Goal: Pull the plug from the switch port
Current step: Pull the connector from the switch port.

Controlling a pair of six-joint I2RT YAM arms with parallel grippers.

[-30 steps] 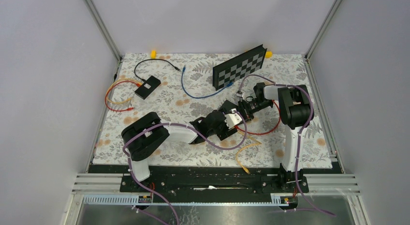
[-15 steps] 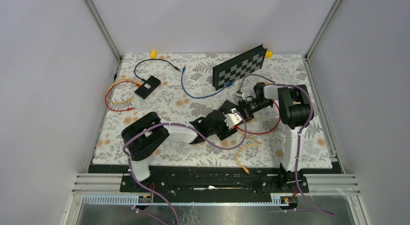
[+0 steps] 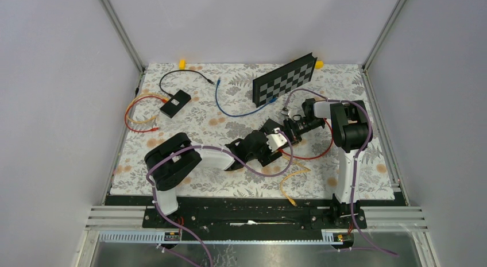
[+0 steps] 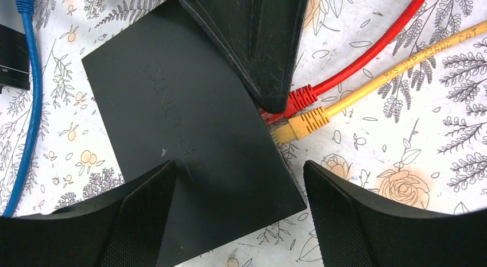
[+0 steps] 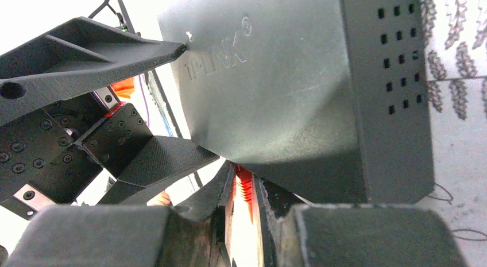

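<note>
Red plug (image 4: 298, 99): seated in the switch (image 4: 184, 129) mid-table, beside the yellow plug (image 4: 302, 124).
Right gripper (image 5: 244, 205): pinched tight on it.
Left gripper (image 4: 240, 166): spread wide over the switch, grasping nothing.
Change: I see almost none, so I judge the pull hasn't started.

Black switch (image 4: 189, 135); red plug (image 4: 301, 98), yellow plug (image 4: 302, 124) at edge.

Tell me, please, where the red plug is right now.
In the left wrist view, the red plug sits at the black switch's right edge, just above the yellow plug, pinched by the right gripper.
</note>
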